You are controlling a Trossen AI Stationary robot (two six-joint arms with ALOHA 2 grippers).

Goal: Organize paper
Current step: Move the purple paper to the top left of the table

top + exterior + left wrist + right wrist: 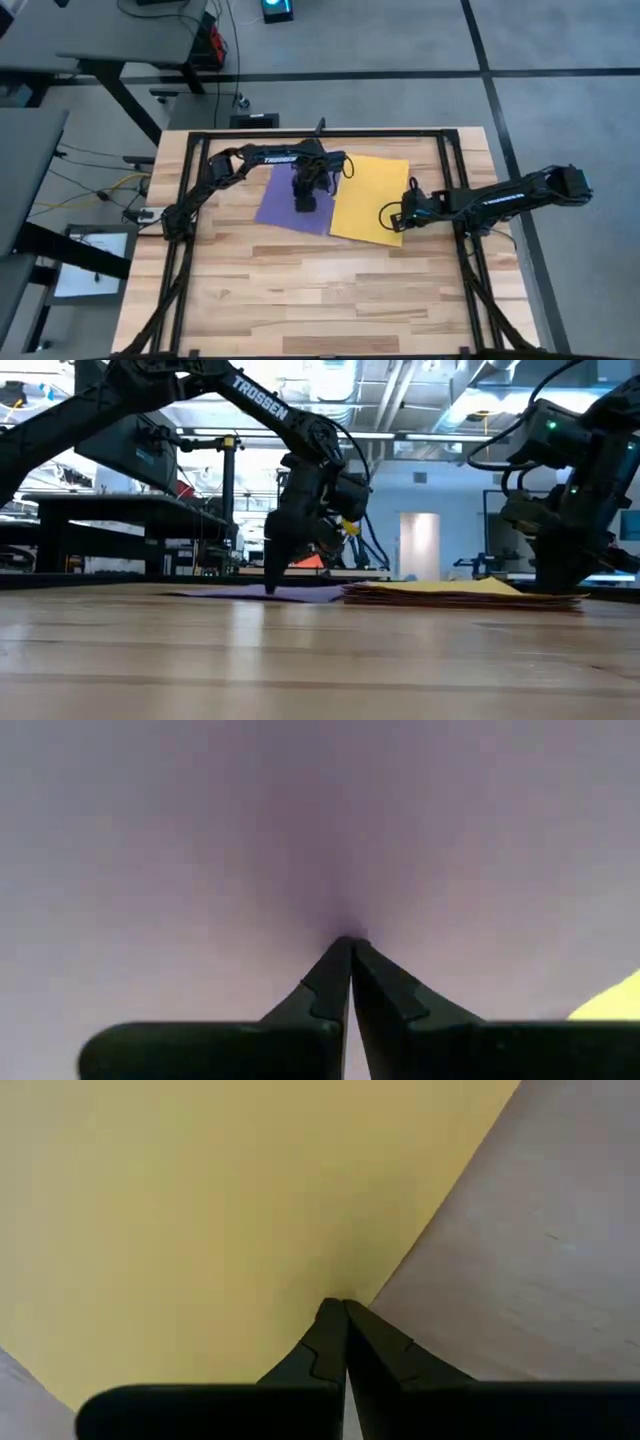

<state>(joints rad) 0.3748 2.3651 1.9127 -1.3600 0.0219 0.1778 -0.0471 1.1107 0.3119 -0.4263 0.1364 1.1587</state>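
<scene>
A purple sheet of paper (pixel 285 203) lies flat on the wooden table, left of a stack topped by a yellow sheet (pixel 365 195). In the low view the stack (pixel 460 596) shows several layers. My left gripper (pixel 305 205) stands shut over the purple sheet, fingers pointing down. My right gripper (pixel 393 216) is shut at the yellow sheet's right edge, near its near corner. My left gripper presses its shut fingertips (pixel 348 942) down on the purple sheet, well inside its right half (pixel 330 910), coming from above; the sheet lies flat on the table. My right gripper presses its shut fingertips (pixel 340 1308) from above on the yellow sheet just inside its right edge (pixel 375 1285); the sheet lies flat on the stack.
A black frame (pixel 320 133) runs around the table's far and side edges. Bare wood (pixel 320 290) spreads across the near half of the table. Desks and cables stand beyond the far edge.
</scene>
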